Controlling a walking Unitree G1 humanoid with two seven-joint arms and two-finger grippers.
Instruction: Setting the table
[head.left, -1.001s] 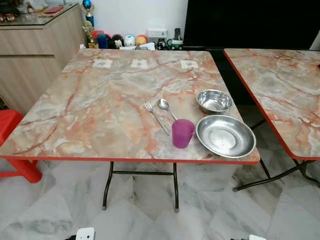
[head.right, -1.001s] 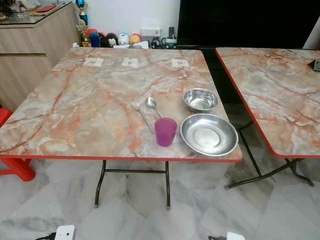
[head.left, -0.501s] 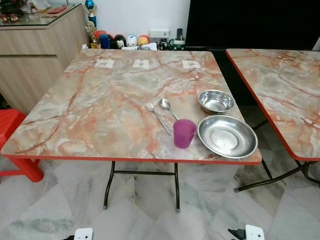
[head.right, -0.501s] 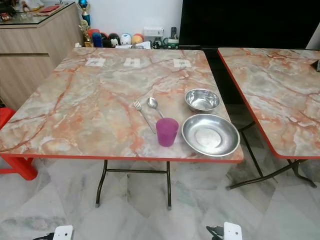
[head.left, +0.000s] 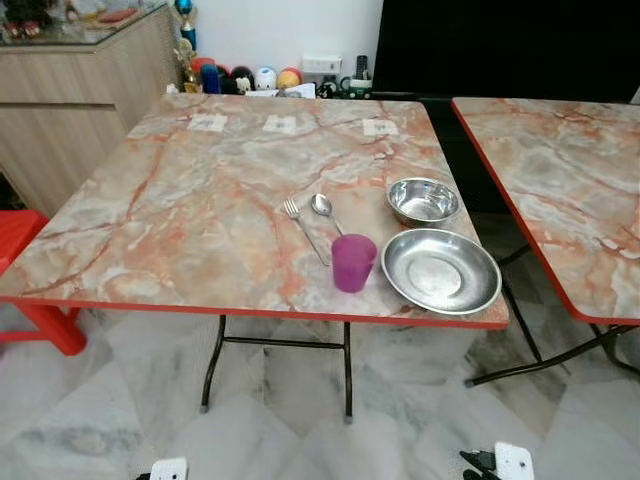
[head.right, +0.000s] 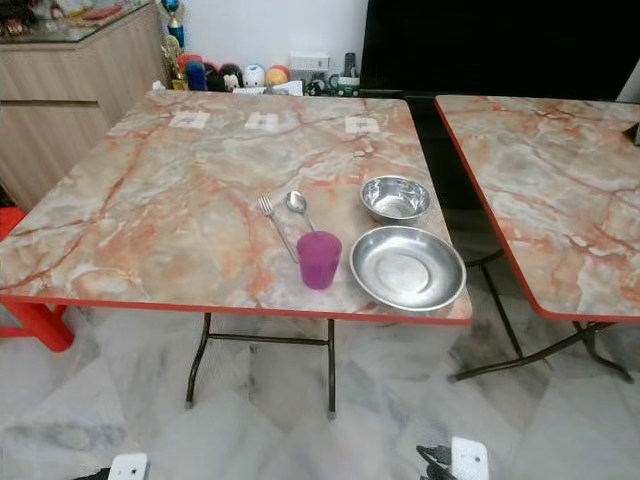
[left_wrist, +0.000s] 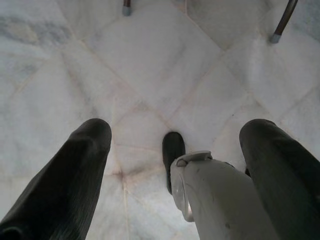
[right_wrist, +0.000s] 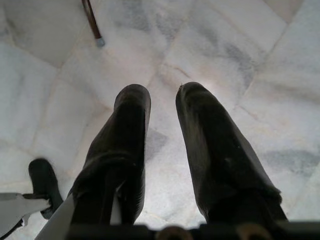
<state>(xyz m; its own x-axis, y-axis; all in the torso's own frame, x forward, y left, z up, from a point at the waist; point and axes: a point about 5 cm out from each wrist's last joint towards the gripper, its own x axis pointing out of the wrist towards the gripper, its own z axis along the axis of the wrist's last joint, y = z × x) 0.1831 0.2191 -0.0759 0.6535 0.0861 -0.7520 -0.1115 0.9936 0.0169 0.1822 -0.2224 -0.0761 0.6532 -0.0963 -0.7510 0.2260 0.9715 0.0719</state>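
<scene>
Tableware sits at the marble table's (head.left: 180, 210) near right corner: a purple cup (head.left: 353, 263) just left of a wide steel plate (head.left: 441, 271), steel bowl (head.left: 423, 201) behind it, fork (head.left: 305, 228) and spoon (head.left: 325, 210) alongside. Both grippers hang over the floor; left gripper (left_wrist: 175, 145) spread wide, right gripper (right_wrist: 162, 107) narrowly parted

Left gripper (left_wrist: 175, 135): hangs low, pointing down; two black fingers (left_wrist: 75, 175) spread wide apart, nothing between them.
Right gripper (right_wrist: 162, 100): hangs low, pointing down; black fingers (right_wrist: 125, 135) close together with a narrow gap at the tips, nothing held.
Both arms moving at the robot's sides.
</scene>
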